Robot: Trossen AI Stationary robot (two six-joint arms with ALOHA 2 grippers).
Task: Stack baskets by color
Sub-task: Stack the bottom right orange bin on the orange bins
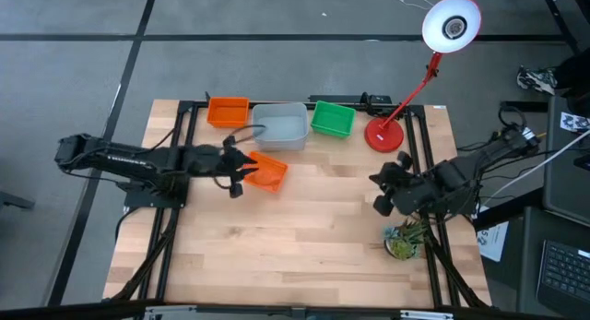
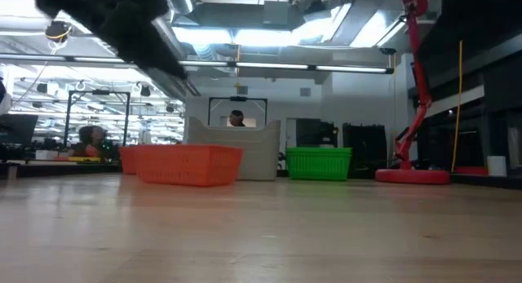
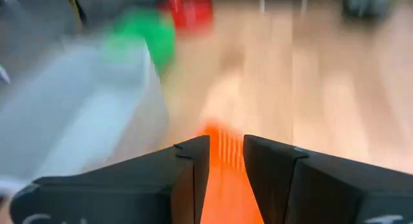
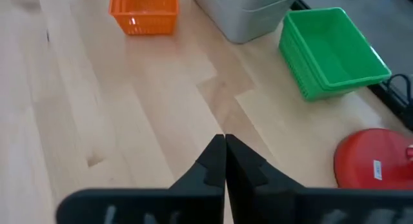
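L gripper (image 1: 241, 170) sits w/ fingers slightly apart in the air above the lone orange basket (image 1: 267, 171), near the grey-white stack (image 1: 280, 125), prob to carry it to the orange stack (image 1: 228, 111) (green stack (image 1: 332, 118) looks done), while R gripper (image 4: 224, 146) waits, fingers together.

Bright overhead light, blurred left-wrist view.

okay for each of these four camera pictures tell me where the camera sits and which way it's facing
High: above the table, facing straight down; both arms show.
Low: at tabletop height, facing level across; an arm shows overhead.
Left wrist: on the left arm, facing past its pincer at the loose orange basket.
Right wrist: on the right arm, facing past its shut pincer.
Shared: high and right wrist both show the green baskets.
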